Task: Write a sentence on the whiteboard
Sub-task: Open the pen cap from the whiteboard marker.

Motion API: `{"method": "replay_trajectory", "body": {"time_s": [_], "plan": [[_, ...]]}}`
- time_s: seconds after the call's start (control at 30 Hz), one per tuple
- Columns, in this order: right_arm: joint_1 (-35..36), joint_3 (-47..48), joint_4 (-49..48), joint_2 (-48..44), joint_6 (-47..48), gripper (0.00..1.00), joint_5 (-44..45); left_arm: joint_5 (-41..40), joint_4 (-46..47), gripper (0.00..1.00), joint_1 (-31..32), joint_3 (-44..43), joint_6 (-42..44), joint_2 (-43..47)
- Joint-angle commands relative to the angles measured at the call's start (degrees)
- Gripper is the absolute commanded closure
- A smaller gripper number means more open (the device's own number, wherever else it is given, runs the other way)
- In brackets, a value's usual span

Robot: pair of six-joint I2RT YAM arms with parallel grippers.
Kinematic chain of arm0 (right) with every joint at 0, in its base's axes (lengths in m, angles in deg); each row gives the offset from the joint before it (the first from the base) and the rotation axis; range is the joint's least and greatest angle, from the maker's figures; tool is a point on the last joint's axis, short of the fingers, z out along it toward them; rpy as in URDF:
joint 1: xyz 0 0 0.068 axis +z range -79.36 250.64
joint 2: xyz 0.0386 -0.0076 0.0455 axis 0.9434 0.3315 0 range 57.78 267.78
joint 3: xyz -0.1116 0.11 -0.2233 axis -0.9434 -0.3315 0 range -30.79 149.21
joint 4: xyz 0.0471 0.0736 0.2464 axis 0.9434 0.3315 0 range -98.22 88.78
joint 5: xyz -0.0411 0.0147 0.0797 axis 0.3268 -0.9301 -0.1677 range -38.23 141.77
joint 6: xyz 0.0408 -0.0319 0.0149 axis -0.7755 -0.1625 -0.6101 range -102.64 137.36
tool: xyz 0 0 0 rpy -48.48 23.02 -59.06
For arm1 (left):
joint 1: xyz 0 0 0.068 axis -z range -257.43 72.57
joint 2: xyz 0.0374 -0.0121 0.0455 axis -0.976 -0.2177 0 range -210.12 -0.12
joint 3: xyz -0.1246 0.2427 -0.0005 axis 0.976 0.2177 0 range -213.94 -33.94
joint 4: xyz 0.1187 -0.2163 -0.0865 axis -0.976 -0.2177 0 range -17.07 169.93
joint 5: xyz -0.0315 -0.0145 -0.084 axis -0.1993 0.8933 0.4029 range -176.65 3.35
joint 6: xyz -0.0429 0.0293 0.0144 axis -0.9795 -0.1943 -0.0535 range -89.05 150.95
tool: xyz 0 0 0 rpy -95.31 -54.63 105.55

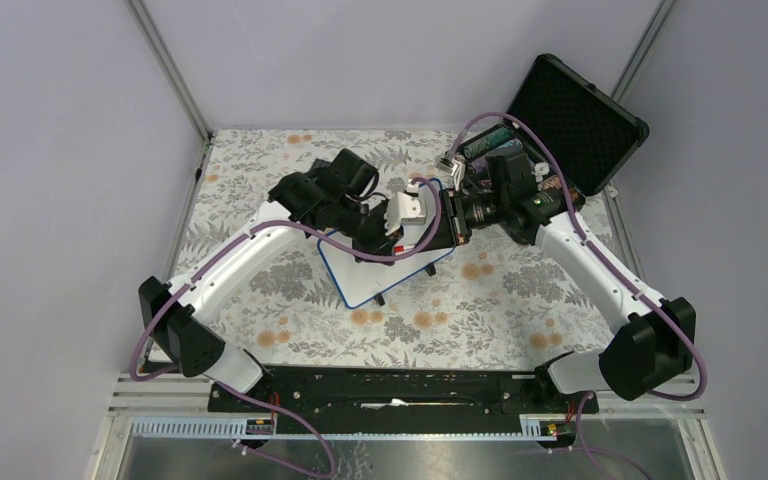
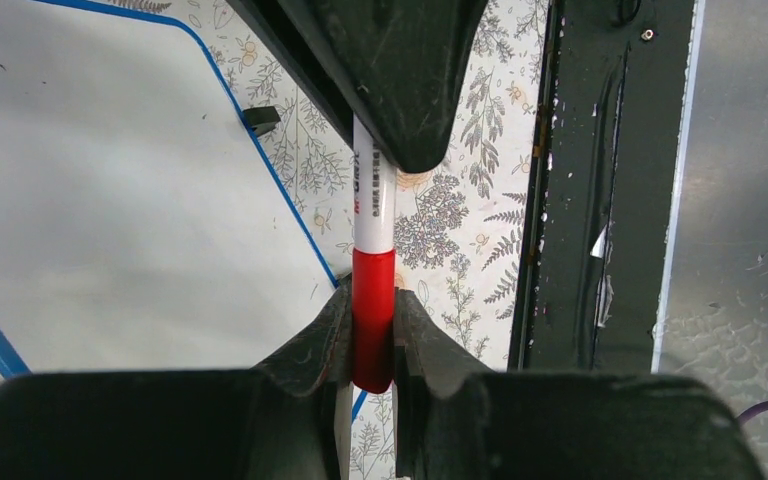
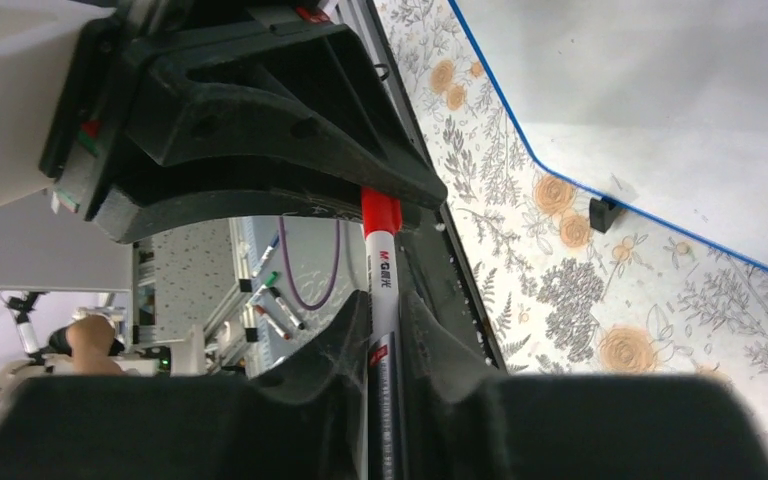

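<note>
The whiteboard [image 1: 380,278], white with a blue rim, lies on the floral table under both grippers. Its visible surface is blank in the left wrist view [image 2: 110,200] and the right wrist view [image 3: 680,90]; no red sentence shows. A white marker [image 2: 373,210] with a red cap [image 2: 373,320] is held in the air between the grippers. My left gripper [image 2: 372,305] is shut on the red cap. My right gripper [image 3: 385,310] is shut on the marker's barrel [image 3: 381,285]. In the top view the left gripper [image 1: 400,215] and right gripper [image 1: 447,215] meet tip to tip above the middle of the board.
An open black case [image 1: 575,120] holding thick things stands at the back right. The board's black foot [image 2: 260,118] shows at its edge. A black rail [image 1: 400,385] runs along the near table edge. Grey walls enclose the table on three sides.
</note>
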Motion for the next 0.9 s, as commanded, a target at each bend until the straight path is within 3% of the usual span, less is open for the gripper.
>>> {"method": "replay_trajectory", "body": {"time_s": [0.0, 0.07, 0.27, 0.73, 0.87], "plan": [[1.28, 2.97, 1.12, 0.16, 1.39, 0.88, 0.65, 1.33, 2.23, 1.0, 0.4, -2.0, 0.8, -0.19], [1.25, 3.27, 1.54, 0.15, 1.69, 1.0, 1.0, 0.88, 2.22, 1.0, 0.36, -1.28, 1.1, 0.26], [0.19, 5.06, 5.63, -0.52, 5.55, 1.0, 0.72, 0.44, -0.81, 1.0, -1.51, 1.44, 3.2, 3.16], [-11.42, 13.99, 19.04, 0.7, 16.29, 1.0, -5.2, 0.44, -7.72, 1.0, -9.75, 7.3, 7.03, 11.64], [-12.47, 15.91, 20.66, 1.2, 18.02, 1.0, -5.73, 3.68, -10.49, 1.0, -17.08, 4.35, 8.38, 12.9]]}}
